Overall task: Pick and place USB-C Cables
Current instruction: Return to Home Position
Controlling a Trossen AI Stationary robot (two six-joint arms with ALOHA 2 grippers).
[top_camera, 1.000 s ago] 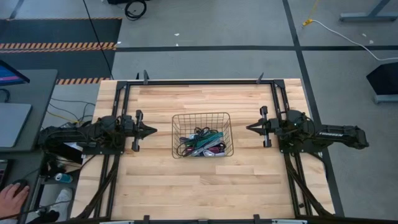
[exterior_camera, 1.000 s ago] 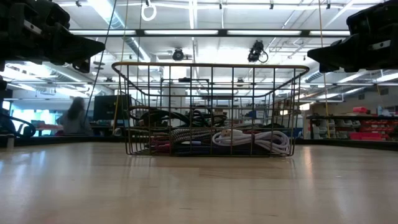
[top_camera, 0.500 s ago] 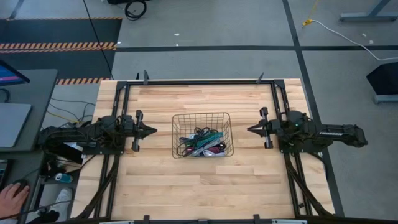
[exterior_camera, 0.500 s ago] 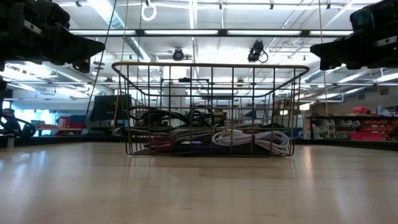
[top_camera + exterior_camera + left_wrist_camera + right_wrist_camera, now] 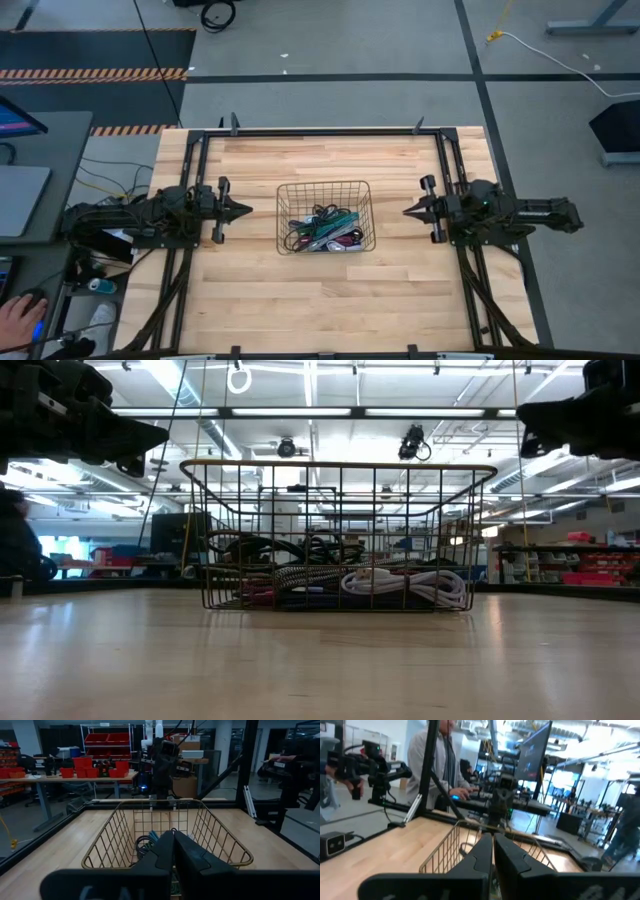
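Observation:
A dark wire-mesh basket (image 5: 322,184) stands in the middle of the wooden table. Inside it lie several USB-C cables (image 5: 322,232), among them black, green, purple and white bundles (image 5: 405,582), resting on the basket's floor. My left gripper (image 5: 248,210) hovers shut to the left of the basket, pointing level at it, above the table (image 5: 165,432). My right gripper (image 5: 406,212) hovers shut to the right of the basket, also pointing at it (image 5: 522,412). Each wrist view looks past shut fingers (image 5: 173,837) (image 5: 492,840) at the basket's rim (image 5: 100,852) (image 5: 440,851).
Black frame rails (image 5: 200,170) run along the table's left, right and far sides. Bare wood lies on the near and far sides of the basket. A person's hand (image 5: 15,318) rests at a desk beyond the left edge. A person (image 5: 432,765) stands beyond the table.
My right gripper has drawn back a little from the basket toward the table's right edge and swung slightly toward the near edge, staying shut. The basket and cables have not moved.

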